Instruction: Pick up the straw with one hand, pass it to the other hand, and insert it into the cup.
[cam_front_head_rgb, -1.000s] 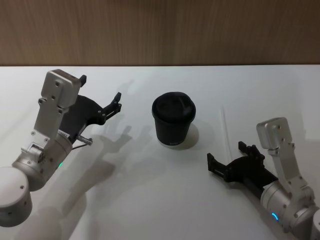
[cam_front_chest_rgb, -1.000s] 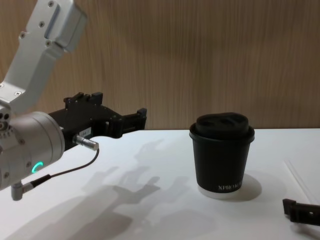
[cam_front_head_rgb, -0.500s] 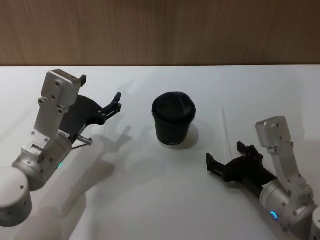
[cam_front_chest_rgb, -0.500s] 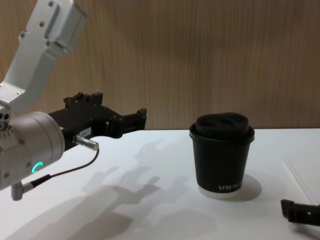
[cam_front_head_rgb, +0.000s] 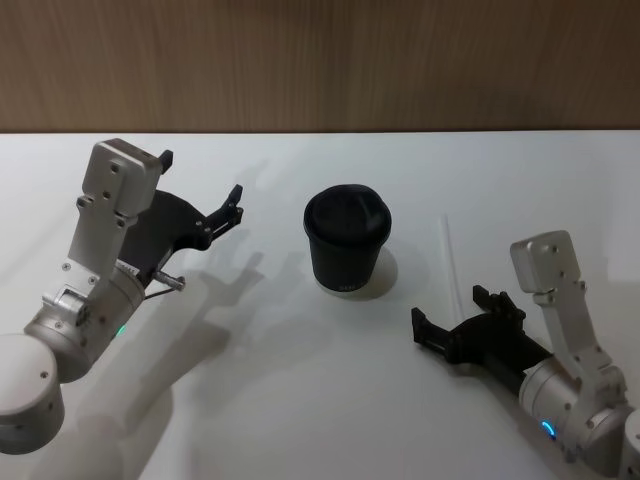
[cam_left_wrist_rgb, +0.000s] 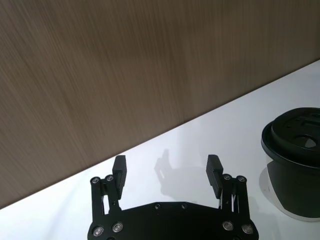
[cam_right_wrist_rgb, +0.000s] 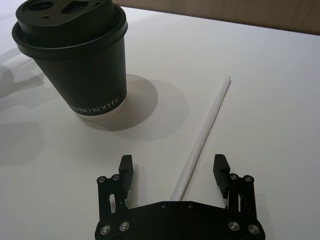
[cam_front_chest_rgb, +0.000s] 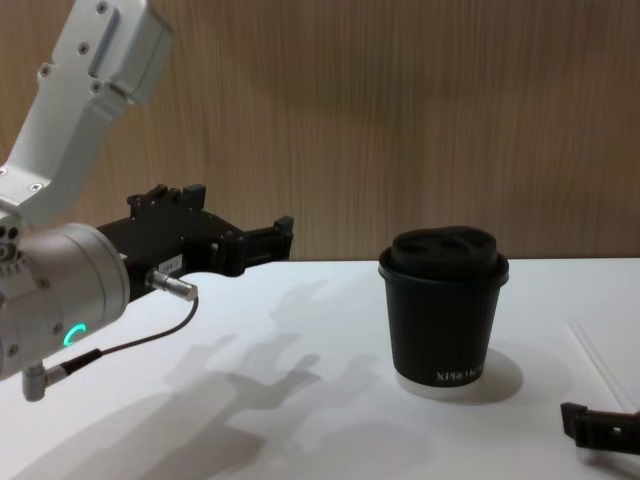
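The straw (cam_right_wrist_rgb: 205, 134), flat on the worktop (cam_right_wrist_rgb: 280, 100) right of the cup (cam_right_wrist_rgb: 75, 55), looks feather-light, slick and crushable, so the right claw (cam_right_wrist_rgb: 173, 162), open above its near end, should pinch softly near mid-length; the left claw (cam_left_wrist_rgb: 166, 165) hangs open.

White straw (cam_front_head_rgb: 450, 262) flat, right of upright lidded cup (cam_front_head_rgb: 345, 245).

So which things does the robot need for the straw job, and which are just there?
For the job: straw, flat on the table; cup, lid on; right gripper, open by the straw; left gripper, open, left of the cup.
Just there: table; wooden wall behind.
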